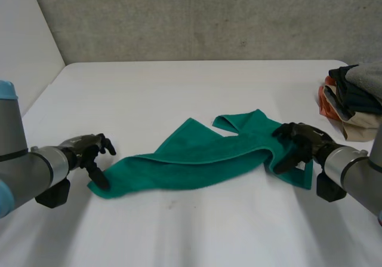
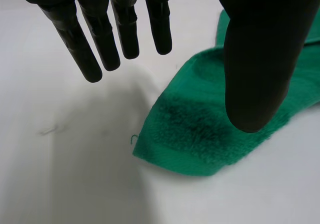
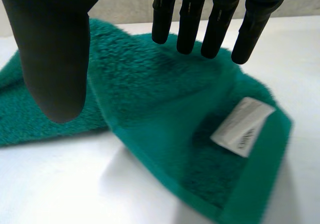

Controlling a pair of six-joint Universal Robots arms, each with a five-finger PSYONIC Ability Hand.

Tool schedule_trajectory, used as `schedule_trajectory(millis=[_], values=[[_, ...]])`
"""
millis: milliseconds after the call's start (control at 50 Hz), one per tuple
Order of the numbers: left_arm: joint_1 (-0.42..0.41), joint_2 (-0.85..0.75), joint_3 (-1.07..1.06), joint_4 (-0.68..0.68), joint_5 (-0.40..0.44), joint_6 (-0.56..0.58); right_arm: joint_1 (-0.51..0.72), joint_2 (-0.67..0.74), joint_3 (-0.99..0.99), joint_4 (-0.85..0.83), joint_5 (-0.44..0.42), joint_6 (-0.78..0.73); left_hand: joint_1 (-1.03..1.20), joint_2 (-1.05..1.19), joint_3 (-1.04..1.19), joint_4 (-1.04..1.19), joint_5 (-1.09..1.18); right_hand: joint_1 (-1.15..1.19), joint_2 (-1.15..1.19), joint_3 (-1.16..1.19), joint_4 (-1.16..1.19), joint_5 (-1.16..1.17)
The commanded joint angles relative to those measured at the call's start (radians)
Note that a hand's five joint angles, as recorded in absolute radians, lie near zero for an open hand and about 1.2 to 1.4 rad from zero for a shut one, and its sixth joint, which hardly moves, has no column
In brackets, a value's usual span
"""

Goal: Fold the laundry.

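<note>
A green towel (image 1: pixel 197 159) lies stretched in a rumpled band across the white table (image 1: pixel 179 88). My left hand (image 1: pixel 89 150) hovers at its left corner (image 2: pixel 190 134), fingers (image 2: pixel 107 33) straight and apart from the thumb (image 2: pixel 260 58), holding nothing. My right hand (image 1: pixel 298 144) is over the towel's right end (image 3: pixel 165 98), open too, fingers (image 3: pixel 215 18) straight above the cloth. A white label (image 3: pixel 242 126) shows on the turned-up right corner below that hand.
A pile of other folded laundry (image 1: pixel 352 100) sits at the table's right edge, just behind my right arm. A grey wall (image 1: pixel 197 16) runs along the table's back.
</note>
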Motion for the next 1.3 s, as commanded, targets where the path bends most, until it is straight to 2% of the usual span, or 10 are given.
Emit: schedule_trajectory(millis=[20,120,220,340,520,660,860,1060,1160,1300], values=[[-0.007,-0.078,0.035,0.021,-0.018,0.03,0.064,0.044,-0.036,-0.044,0.051,0.03,0.193,0.197,0.196,0.189,0.19,0.026,0.022,0.022,0.039,0.062],[-0.02,-0.114,0.052,0.023,-0.018,0.027,0.101,0.082,-0.064,-0.071,0.112,0.027,0.462,0.466,0.466,0.459,0.459,0.248,0.245,0.244,0.261,0.284],[-0.035,-0.124,0.077,0.029,-0.036,0.032,0.112,0.087,-0.096,-0.091,0.163,0.012,0.956,0.96,0.959,0.952,0.953,0.971,0.968,0.967,0.984,1.007],[-0.024,-0.062,0.091,0.016,-0.049,0.027,0.097,0.007,-0.142,-0.085,0.144,-0.218,0.956,0.96,0.959,0.952,0.953,0.971,0.968,0.967,0.985,1.007],[0.034,0.247,-0.007,0.052,0.023,0.06,0.036,-0.183,-0.231,0.232,0.007,-0.92,0.956,0.96,0.959,0.952,0.953,0.971,0.968,0.967,0.985,1.007],[0.013,0.193,-0.084,0.07,0.082,0.171,0.011,-0.105,-0.317,0.439,-0.003,-1.069,0.956,0.96,0.959,0.952,0.953,0.971,0.968,0.967,0.985,1.007],[0.0,-0.034,0.032,0.228,0.028,0.199,0.071,0.064,-0.409,0.343,0.005,-1.008,0.956,0.96,0.959,0.952,0.953,0.971,0.968,0.967,0.985,1.007],[0.009,0.017,0.331,0.507,-0.016,0.072,0.109,0.147,-0.769,-0.292,0.123,-0.956,0.956,0.96,0.959,0.952,0.953,0.971,0.968,0.967,0.985,1.007],[0.006,0.16,0.353,0.677,-0.082,-0.026,0.101,0.095,-0.756,-0.622,0.054,-0.871,0.956,0.96,0.959,0.952,0.953,0.971,0.968,0.967,0.985,1.007],[0.002,0.263,0.238,0.587,-0.032,-0.043,0.089,0.042,-0.688,-0.489,-0.081,-0.768,0.956,0.96,0.959,0.952,0.953,0.971,0.968,0.967,0.985,1.007]])
